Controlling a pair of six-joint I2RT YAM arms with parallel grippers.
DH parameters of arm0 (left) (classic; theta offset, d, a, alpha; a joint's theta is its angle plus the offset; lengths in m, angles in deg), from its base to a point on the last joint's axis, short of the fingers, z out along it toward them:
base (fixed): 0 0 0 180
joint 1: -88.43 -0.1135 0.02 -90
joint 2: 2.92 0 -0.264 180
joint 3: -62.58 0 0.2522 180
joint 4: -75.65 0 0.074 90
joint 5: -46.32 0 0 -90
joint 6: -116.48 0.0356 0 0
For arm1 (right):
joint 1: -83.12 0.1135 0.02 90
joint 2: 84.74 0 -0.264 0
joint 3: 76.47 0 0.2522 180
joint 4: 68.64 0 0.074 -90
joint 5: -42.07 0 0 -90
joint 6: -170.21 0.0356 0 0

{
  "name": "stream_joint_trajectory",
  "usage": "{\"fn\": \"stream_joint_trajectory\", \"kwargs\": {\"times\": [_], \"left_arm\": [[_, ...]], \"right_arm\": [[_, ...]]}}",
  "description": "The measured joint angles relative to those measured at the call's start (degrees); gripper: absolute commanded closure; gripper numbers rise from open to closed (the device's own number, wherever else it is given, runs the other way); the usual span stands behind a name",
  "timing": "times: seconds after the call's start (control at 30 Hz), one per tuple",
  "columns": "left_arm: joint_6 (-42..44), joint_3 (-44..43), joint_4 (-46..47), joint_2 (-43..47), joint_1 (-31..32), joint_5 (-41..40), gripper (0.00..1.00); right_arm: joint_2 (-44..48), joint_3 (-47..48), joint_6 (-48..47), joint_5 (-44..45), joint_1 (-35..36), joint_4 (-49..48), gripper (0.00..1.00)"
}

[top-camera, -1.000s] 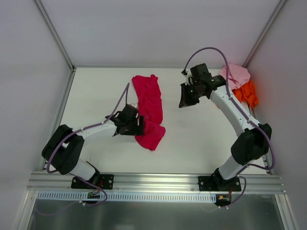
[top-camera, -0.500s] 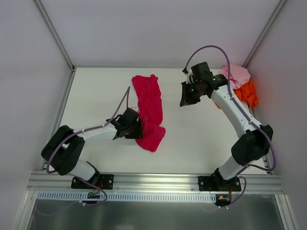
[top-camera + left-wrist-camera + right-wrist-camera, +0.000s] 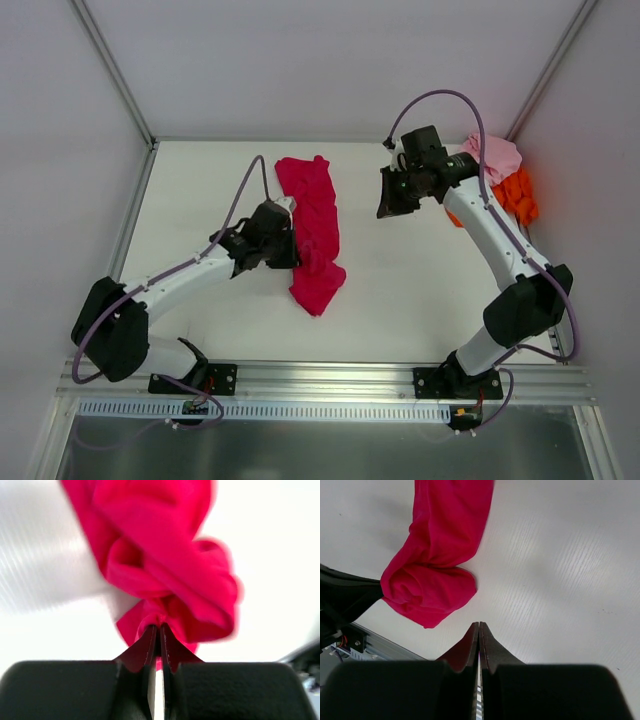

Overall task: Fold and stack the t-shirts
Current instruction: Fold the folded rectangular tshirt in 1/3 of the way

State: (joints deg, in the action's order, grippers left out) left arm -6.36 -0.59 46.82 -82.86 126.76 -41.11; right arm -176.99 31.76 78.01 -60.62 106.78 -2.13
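The left claw (image 3: 159, 628) is clamped on a bunched fold of the limp crimson-magenta cloth t-shirt (image 3: 312, 230), which lies crumpled lengthwise mid white tabletop (image 3: 200, 190). The right claw (image 3: 479, 626) hovers pressed together, empty. Soft and light, the shirt likely sags unless taken by its hem corners.

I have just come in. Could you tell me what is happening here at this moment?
The robot is working on folding t-shirts. The left gripper is shut on the left edge of the crimson t-shirt, which lies crumpled in a long strip on the table. The right gripper is shut and empty, up above the table. The pale pink t-shirt and the orange t-shirt lie bunched in the far right corner, not yet folded.
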Motion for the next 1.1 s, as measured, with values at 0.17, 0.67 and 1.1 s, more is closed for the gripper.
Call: {"fn": "stream_joint_trajectory", "kwargs": {"times": [0.17, 0.67, 1.1], "left_arm": [[0.07, -12.09, -4.57, 2.73, 0.00, 0.24, 1.00], [2.19, -19.41, -11.23, 2.78, 0.00, 1.46, 0.28], [0.24, -16.00, -16.15, 2.84, 0.00, 1.25, 0.12]], "right_arm": [[0.07, -1.62, 0.20, -0.11, 0.00, -0.42, 0.99], [0.07, -4.17, 0.24, -0.20, 0.00, -1.53, 0.99], [0.07, -4.17, 0.22, -0.17, 0.02, -1.53, 0.99]]}}
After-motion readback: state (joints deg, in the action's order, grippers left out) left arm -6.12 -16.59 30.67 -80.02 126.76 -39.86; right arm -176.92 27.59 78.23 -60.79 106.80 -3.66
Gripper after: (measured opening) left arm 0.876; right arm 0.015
